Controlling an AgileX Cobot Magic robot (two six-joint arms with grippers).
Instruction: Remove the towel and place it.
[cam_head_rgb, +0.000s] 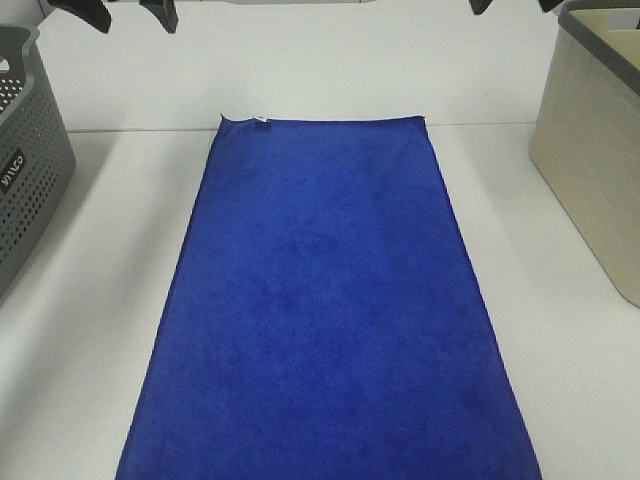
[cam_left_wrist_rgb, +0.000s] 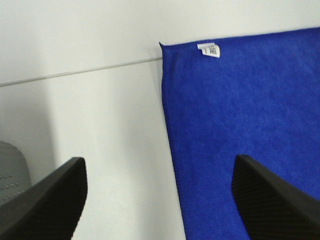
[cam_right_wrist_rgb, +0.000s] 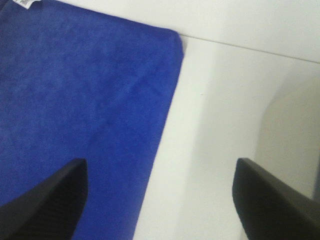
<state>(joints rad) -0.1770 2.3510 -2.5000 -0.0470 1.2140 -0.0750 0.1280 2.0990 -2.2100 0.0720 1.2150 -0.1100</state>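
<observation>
Flat and smooth, the long royal-blue plush microfibre towel lies down the middle of the white desk, its far end at the desk's far edge and its near end running past the near edge of the high view. A small white tag sits at its far left corner. The left claw hangs spread above the towel's left edge, gripping nothing. The right claw hangs spread above the right edge, likewise bare. A grey perforated plastic basket stands at the desk's left edge, a beige bin at its right.
</observation>
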